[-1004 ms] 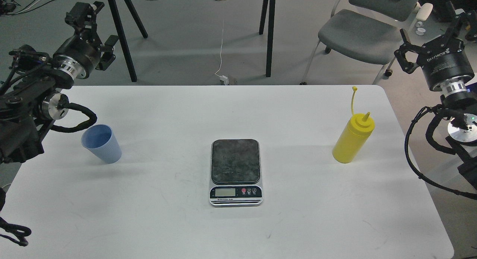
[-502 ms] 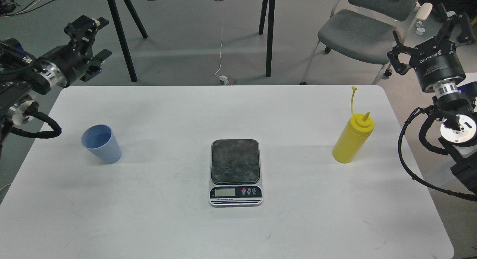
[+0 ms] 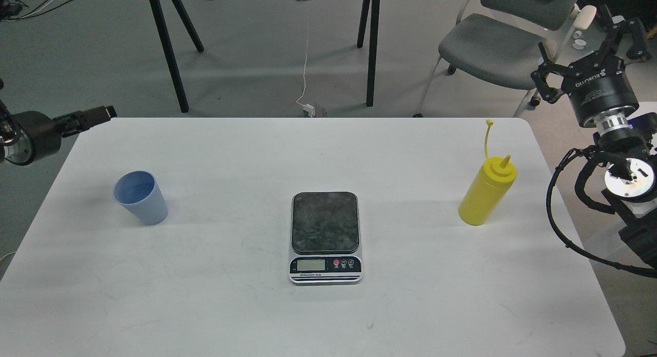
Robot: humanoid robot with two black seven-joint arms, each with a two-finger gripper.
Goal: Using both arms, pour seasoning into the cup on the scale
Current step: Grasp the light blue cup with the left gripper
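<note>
The light blue cup stands upright on the left of the white table. The scale sits at the middle, its dark plate bare. The yellow seasoning bottle stands upright on the right, its cap strap sticking up. My left gripper is at the table's far left corner, behind the cup and apart from it, seen side-on as one dark bar. My right gripper is open and empty, raised off the table's right edge, behind and to the right of the bottle.
A grey chair stands behind the table's right corner. Black table legs and a white cable are on the floor beyond the far edge. My right arm's cables hang beside the table's right edge.
My left arm has swung down and left; its gripper now lies low, pointing right at the table's far left corner. My right gripper has shifted slightly left. Cup, scale and bottle have not moved.
</note>
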